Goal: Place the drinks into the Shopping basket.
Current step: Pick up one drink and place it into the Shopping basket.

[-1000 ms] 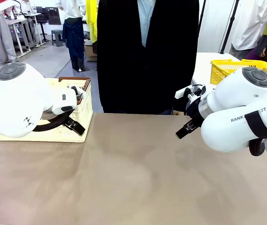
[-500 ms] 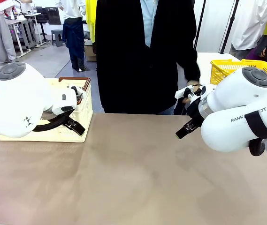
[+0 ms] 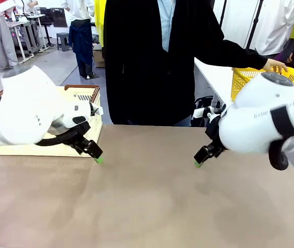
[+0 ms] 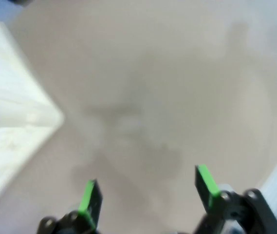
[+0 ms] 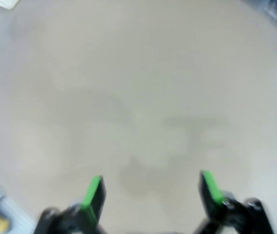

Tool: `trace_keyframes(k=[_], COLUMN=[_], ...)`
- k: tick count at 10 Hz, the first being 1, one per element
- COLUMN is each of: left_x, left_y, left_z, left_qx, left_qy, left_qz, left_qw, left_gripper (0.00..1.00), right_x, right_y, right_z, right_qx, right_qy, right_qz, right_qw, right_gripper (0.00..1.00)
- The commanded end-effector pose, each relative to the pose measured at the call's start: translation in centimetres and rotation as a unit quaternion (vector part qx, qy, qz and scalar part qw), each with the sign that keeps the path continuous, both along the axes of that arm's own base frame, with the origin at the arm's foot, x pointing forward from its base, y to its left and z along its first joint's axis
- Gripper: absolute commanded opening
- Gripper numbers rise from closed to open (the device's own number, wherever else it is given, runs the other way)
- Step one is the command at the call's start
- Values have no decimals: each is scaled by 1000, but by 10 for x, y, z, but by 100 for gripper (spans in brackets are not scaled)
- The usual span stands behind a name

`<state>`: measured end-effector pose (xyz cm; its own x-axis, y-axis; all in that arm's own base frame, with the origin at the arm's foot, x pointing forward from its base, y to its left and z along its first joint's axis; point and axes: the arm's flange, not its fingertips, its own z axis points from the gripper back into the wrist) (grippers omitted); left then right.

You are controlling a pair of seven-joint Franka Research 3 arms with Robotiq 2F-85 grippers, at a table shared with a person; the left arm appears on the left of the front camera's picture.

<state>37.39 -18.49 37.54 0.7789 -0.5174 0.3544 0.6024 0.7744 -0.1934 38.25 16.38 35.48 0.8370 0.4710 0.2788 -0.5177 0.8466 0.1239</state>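
Green pads point(image 4: 88, 201): bare on both claws, with nothing between them.
Left claw point(image 4: 145, 183): jaws wide and empty, pointing down at bare table point(image 3: 147, 206). It hangs low, just off the basket's near corner. I take it to be placed beside the drop-off so that a can would have a short trip.
Right claw point(image 5: 151, 179): also wide and empty, tipped down over the right part of the table, towards the person's side. That looks a handy spot for taking a can as it arrives.
Cans: none in either claw and none on the stretch of table between them. Where they are I cannot tell.
Basket point(image 3: 82, 88): cream with a brown rim, standing at the far left of the table, partly behind the left arm. Its inside is hidden from where I stand.
Hand point(image 3: 275, 65): the person across the table stretches an arm out to the rim of the yellow basket point(image 3: 242, 77), which sits on another table behind the right arm. My guess is that the drinks come from there.
Stage: the very start, by my reckoning, with both claws open for a first can.
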Motion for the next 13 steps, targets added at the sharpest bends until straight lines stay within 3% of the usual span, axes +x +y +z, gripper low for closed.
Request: trace_keyframes(k=[1, 2, 3, 4, 5, 6, 7, 8, 10, 11, 12, 13], left_x=[7, 4, 1, -2, -7, -22, -38, -53, -65, -62, -84, -84], left_y=[41, 60, 91, 135, 190, 261, 316, 350, 375, 375, 408, 408], left_z=[46, 66, 89, 113, 132, 141, 135, 119, 89, 84, 101, 101], left_qx=[-106, -192, -277, -346, -406, -478, -528, -537, -516, -498, -522, -522], left_qy=[138, 169, 172, 148, 102, 44, 1, -23, -42, -50, -15, -15], left_qz=[7, -23, -24, -13, 47, 113, 192, 257, 317, 336, 305, 305], left_qw=[985, 966, 945, 926, 907, 870, 828, 803, 794, 798, 797, 797], left_gripper=[100, 100, 100, 100, 100, 100, 100, 100, 100, 100, 100, 100], right_x=[17, 14, 6, -4, -18, -36, -49, -61, -80, -84, -83, -86], right_y=[-38, -64, -98, -137, -183, -234, -273, -303, -345, -349, -344, -385], right_z=[39, 55, 73, 87, 97, 95, 85, 68, 38, 34, 36, 43], right_qx=[134, 251, 347, 407, 459, 499, 528, 567, 642, 650, 634, 627], right_qy=[145, 189, 200, 182, 149, 103, 76, 62, -12, -26, -36, 24], right_qz=[-98, -60, -26, -49, -83, -145, -206, -243, -338, -363, -355, -364], right_qw=[975, 947, 916, 894, 872, 848, 821, 785, 688, 668, 686, 688], right_gripper=[100, 100, 100, 100, 100, 100, 100, 100, 100, 100, 100, 100])
